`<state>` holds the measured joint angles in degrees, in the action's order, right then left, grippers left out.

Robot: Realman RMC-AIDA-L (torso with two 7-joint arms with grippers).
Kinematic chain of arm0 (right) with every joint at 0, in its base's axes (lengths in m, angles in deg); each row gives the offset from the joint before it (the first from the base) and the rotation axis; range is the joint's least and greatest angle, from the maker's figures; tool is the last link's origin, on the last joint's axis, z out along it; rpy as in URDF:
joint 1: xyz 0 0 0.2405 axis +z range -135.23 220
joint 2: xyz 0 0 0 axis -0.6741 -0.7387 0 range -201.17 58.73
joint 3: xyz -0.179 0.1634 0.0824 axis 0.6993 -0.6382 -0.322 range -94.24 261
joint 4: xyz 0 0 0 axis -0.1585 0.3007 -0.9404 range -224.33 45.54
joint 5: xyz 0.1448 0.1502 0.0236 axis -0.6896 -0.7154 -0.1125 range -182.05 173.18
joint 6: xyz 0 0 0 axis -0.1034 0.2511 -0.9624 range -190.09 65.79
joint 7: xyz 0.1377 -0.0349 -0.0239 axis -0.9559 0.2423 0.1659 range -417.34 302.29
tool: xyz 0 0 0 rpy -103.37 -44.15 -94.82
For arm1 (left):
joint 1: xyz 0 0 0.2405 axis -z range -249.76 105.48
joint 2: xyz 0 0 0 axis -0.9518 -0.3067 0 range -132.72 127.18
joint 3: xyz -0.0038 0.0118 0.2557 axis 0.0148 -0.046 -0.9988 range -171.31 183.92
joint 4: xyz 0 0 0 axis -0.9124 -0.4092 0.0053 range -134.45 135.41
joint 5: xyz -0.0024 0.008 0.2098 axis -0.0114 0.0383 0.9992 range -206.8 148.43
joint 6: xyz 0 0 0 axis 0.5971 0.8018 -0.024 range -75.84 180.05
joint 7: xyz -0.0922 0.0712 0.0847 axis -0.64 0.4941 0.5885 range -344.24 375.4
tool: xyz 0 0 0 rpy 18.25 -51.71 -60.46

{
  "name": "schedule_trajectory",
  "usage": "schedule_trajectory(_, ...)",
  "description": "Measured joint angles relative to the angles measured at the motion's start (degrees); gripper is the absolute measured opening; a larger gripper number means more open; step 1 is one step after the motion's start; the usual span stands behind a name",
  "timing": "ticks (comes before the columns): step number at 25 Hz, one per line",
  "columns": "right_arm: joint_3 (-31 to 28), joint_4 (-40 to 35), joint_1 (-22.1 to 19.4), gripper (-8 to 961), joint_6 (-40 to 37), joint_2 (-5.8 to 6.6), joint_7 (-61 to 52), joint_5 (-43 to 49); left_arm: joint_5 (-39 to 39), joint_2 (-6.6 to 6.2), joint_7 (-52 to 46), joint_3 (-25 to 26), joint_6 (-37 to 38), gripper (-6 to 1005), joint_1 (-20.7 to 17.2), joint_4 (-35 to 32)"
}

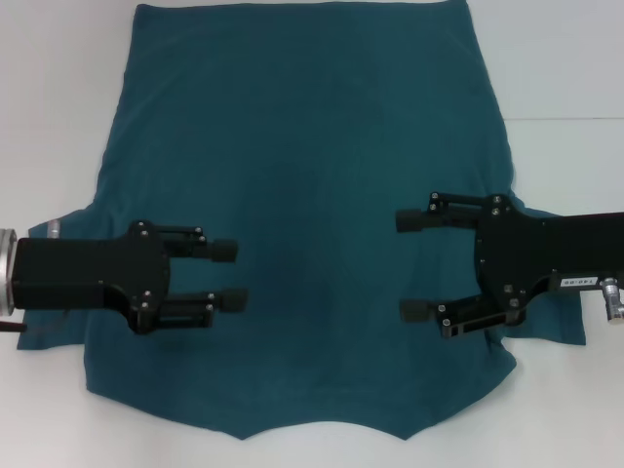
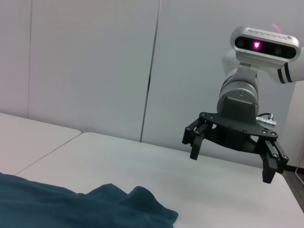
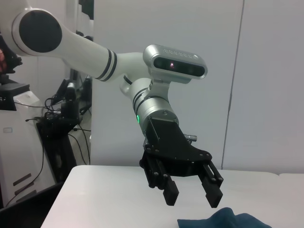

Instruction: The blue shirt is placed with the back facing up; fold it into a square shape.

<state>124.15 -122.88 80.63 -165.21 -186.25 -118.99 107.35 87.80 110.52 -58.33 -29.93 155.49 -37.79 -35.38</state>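
Presently we count one blue shirt (image 1: 302,224), two hands and one desk (image 1: 58,117). The shirt lies spread flat on the white desk, plain side up, its two short sleeves reaching out to either side and its straight edge at the far end of the head view. No lettering shows on it.

We find the left hand (image 1: 229,276) above the shirt's left part by the sleeve, its two fingers apart and holding nothing. We find the right hand (image 1: 413,265) above the right part, facing the left one across the cloth, its fingers likewise spread wide and empty. Both hang clear of the fabric, as the wrist views show: left hand (image 3: 192,194), right hand (image 2: 231,163).
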Motion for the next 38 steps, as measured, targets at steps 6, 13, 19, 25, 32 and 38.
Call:
schedule_trajectory(6, -3.79, -0.72, -2.35, 947, 12.52, -3.72, 1.03, -6.6, -0.1, 0.7, -2.92, 1.1, -6.19, 616, -0.4, -1.8)
schedule_trajectory(13, -3.12, 1.92, -2.58, 946, 30.25, -5.2, 3.64, -15.19, 0.03, 1.1, -20.53, 1.4, -13.75, 615, -1.31, -11.99)
schedule_trajectory(19, -0.09, 4.3, 0.56, 945, 45.79, -4.97, 5.82, -15.69, 5.63, 1.09, -38.39, 0.84, -19.31, 615, -1.93, -20.16)
schedule_trajectory(25, 0.79, 6.3, 4.51, 945, 53.0, -4.79, 8.35, -15.48, 21.79, 0.98, -57.38, -1.12, -23.14, 616, 0.19, -25.03)
schedule_trajectory(32, 2.27, 6.81, 5.12, 945, 53.14, -5.0, 8.48, -15.74, 40.25, 1.15, -70.99, -7.72, -24.62, 616, 2.03, -27.33)
schedule_trajectory(38, 2.65, 7.0, 5.07, 945, 53.32, -5.03, 8.49, -15.77, 46.37, 1.4, -74.18, -9.73, -24.73, 614, 3.94, -24.94)
